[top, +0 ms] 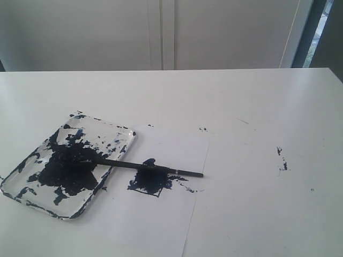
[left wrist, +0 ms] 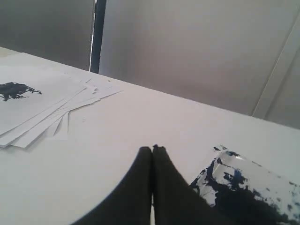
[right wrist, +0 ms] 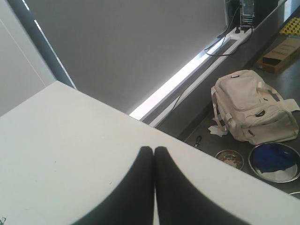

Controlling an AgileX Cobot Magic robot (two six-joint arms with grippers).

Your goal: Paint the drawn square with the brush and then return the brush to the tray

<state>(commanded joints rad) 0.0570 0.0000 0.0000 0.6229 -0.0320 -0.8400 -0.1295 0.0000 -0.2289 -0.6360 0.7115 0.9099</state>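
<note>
The black brush (top: pixel 144 166) lies with its dark tip in the paint-smeared clear tray (top: pixel 32 184) and its handle stretching right over the white paper sheet (top: pixel 161 214). Under the handle, the drawn square (top: pixel 150 183) on the sheet is blotched dark blue. Neither arm shows in the exterior view. My left gripper (left wrist: pixel 152 149) is shut with nothing in it, hovering over bare table beside a corner of the tray (left wrist: pixel 253 187). My right gripper (right wrist: pixel 154 149) is shut and empty, above the table near its edge.
Dark paint specks (top: pixel 281 158) mark the table to the right of the sheet. A stack of white sheets (left wrist: pixel 42 105), one carrying a dark blot, lies beyond the left gripper. Off the table, on the floor, are a beige backpack (right wrist: pixel 253 108) and metal bowls (right wrist: pixel 274 161).
</note>
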